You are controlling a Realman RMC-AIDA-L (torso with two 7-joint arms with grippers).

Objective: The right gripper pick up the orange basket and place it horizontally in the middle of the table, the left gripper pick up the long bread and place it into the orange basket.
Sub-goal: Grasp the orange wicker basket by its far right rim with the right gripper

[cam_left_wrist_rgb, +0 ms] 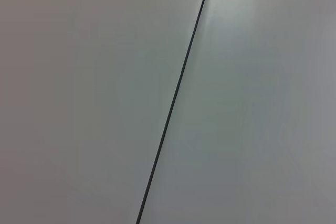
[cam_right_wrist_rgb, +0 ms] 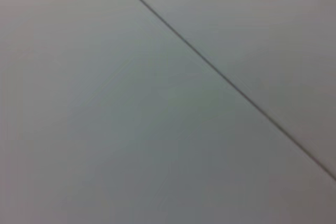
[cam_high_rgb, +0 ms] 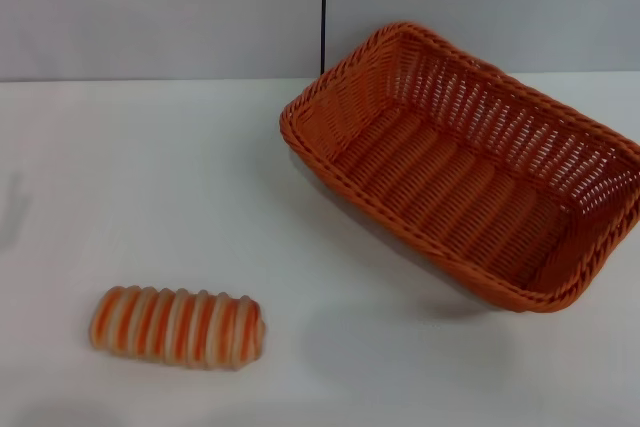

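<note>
Orange wicker basket sat skewed at the table's far right, long bread well apart near-left, neither gripper in sight so their fingers couldn't be judged; the right one, I'd say, should pinch the braided rim.

A plain, pale grey flat surface fills the right wrist view, smooth and unmarked apart from a few faint streaks. A thin dark straight seam cuts across it on a diagonal, splitting it into a larger panel and a smaller panel of the same pale grey. Neither gripper shows here.
</note>
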